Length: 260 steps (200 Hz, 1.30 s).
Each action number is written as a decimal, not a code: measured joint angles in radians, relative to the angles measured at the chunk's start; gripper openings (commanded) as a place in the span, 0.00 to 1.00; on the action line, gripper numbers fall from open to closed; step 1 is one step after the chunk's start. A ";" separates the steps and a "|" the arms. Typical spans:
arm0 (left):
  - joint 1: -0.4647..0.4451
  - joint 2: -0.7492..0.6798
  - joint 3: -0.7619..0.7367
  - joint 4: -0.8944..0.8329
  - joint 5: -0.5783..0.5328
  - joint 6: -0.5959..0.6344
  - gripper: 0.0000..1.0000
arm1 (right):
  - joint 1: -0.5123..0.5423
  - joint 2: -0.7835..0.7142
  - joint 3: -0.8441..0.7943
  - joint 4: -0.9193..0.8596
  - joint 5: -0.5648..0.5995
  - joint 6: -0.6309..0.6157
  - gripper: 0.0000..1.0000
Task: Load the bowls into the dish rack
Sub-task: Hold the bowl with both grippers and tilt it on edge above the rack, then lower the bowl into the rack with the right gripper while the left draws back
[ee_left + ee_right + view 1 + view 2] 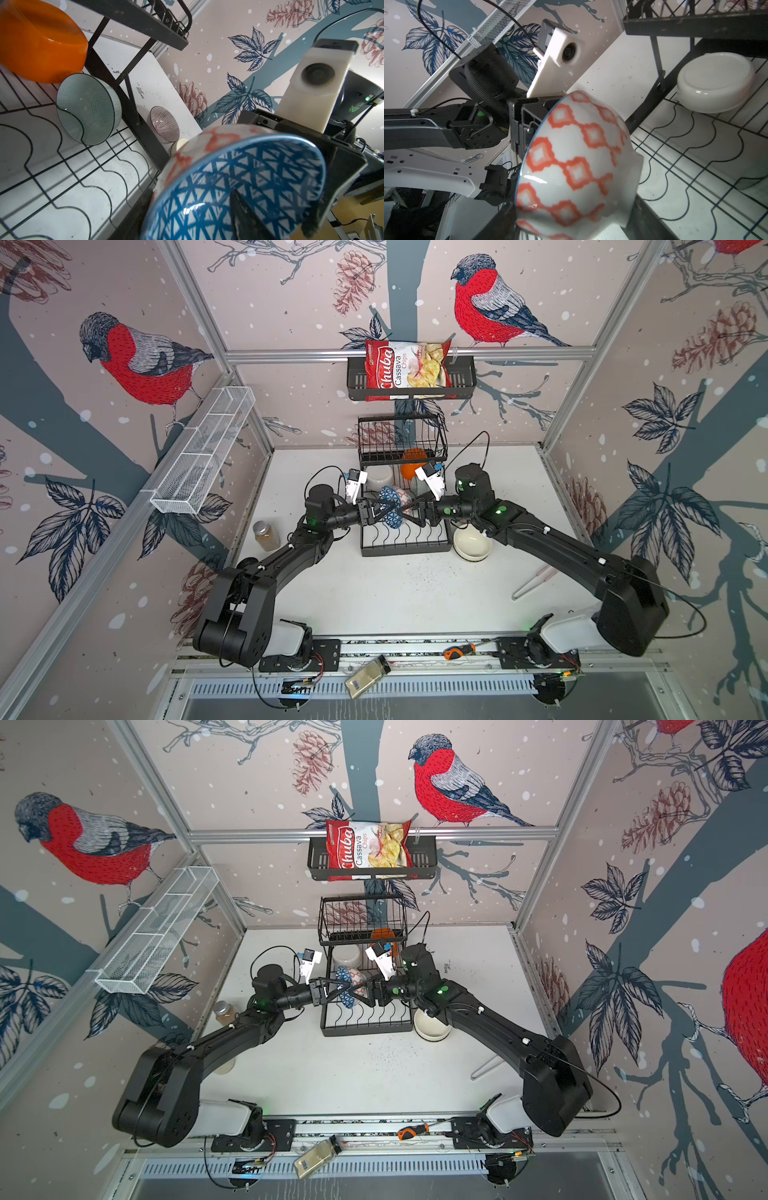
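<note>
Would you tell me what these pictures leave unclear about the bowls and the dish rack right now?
- Patterned bowl: whether it rests on the dish rack; its underside is hidden in both top views.
- Right gripper: whether it grips that bowl; fingertips hidden behind the bowl, right wrist view.
- Cream object: left wrist view, cut off by the bowl.

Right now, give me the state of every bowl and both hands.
patterned bowl: on edge over the dish rack, between both hands
left hand: open, one finger inside that bowl
right hand: shut on the patterned bowl
mint-green bowl: racked, on edge
orange bowl: racked, beneath the raised basket
white bowl: racked, base showing
cream bowl: upright on the table, not loaded
</note>
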 measured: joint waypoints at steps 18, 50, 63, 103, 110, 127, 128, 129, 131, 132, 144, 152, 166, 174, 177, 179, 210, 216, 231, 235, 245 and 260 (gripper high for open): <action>0.000 -0.001 0.006 -0.041 -0.016 0.025 0.70 | -0.011 0.004 -0.003 0.002 0.021 0.004 0.53; 0.000 -0.013 0.019 -0.126 -0.058 0.073 0.75 | -0.021 0.012 -0.008 0.003 0.064 0.007 0.52; 0.000 -0.023 0.031 -0.169 -0.085 0.095 0.75 | -0.025 0.019 -0.009 0.003 0.081 0.007 0.52; 0.000 -0.046 0.059 -0.308 -0.188 0.166 0.76 | -0.025 0.040 -0.014 0.002 0.138 0.007 0.49; 0.000 -0.047 0.064 -0.335 -0.211 0.174 0.76 | -0.025 0.043 -0.015 0.002 0.150 0.008 0.49; 0.000 -0.048 0.077 -0.399 -0.275 0.194 0.75 | -0.025 0.050 -0.017 0.002 0.178 0.021 0.49; 0.000 -0.048 0.077 -0.401 -0.278 0.195 0.75 | -0.025 0.050 -0.017 0.002 0.179 0.021 0.49; 0.000 -0.048 0.078 -0.405 -0.284 0.196 0.75 | -0.025 0.051 -0.017 0.002 0.182 0.021 0.49; 0.000 -0.048 0.079 -0.413 -0.293 0.197 0.75 | -0.025 0.051 -0.018 0.002 0.185 0.021 0.49; 0.000 -0.048 0.080 -0.416 -0.296 0.197 0.75 | -0.025 0.051 -0.018 0.002 0.187 0.021 0.49; 0.000 -0.047 0.089 -0.461 -0.348 0.213 0.75 | -0.024 0.056 -0.020 0.003 0.205 0.021 0.49; 0.000 -0.043 0.094 -0.490 -0.385 0.216 0.74 | -0.023 0.060 -0.021 0.003 0.216 0.021 0.49; 0.000 -0.032 0.098 -0.533 -0.443 0.222 0.73 | -0.022 0.068 -0.022 0.003 0.238 0.021 0.49; 0.000 -0.026 0.099 -0.556 -0.468 0.224 0.73 | -0.019 0.071 -0.022 0.002 0.251 0.022 0.49; 0.000 -0.022 0.099 -0.566 -0.480 0.225 0.73 | -0.018 0.072 -0.022 0.002 0.258 0.021 0.49; 0.000 -0.021 0.099 -0.570 -0.484 0.225 0.72 | -0.017 0.073 -0.022 0.002 0.262 0.021 0.49; -0.001 -0.004 0.100 -0.631 -0.562 0.237 0.71 | -0.001 0.082 -0.022 0.003 0.311 0.021 0.50; -0.002 -0.003 0.100 -0.635 -0.570 0.240 0.70 | 0.001 0.085 -0.022 0.003 0.324 0.021 0.49; -0.003 -0.002 0.100 -0.650 -0.593 0.240 0.68 | 0.008 0.093 -0.022 0.003 0.349 0.021 0.50; -0.004 -0.001 0.100 -0.655 -0.595 0.241 0.67 | 0.010 0.095 -0.021 0.003 0.356 0.021 0.49; -0.007 0.000 0.104 -0.668 -0.619 0.241 0.66 | 0.015 0.100 -0.019 0.003 0.373 0.021 0.50; -0.011 0.003 0.107 -0.679 -0.637 0.247 0.64 | 0.024 0.109 -0.015 0.003 0.397 0.021 0.50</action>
